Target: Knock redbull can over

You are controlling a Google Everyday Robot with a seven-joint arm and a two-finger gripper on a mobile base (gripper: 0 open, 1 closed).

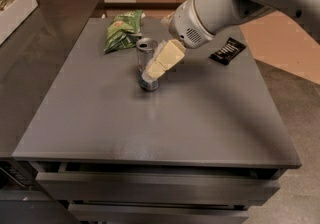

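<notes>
The gripper (154, 70) sits just above centre of the frame, overlapping the right flank of the redbull can (143, 55); whether it is wide or narrow cannot be told. The can stands upright on the grey table (150, 133), so the knock-over is not yet done; judged remaining: a sideways push to topple it. No brand lettering on the can is readable. The green snack bag (120, 30), upper left, and the black wrapper (227, 50), upper right, carry print too small to read.

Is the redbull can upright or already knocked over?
Upright: the redbull can stands on its base, top facing up, with the gripper at its side.
</notes>
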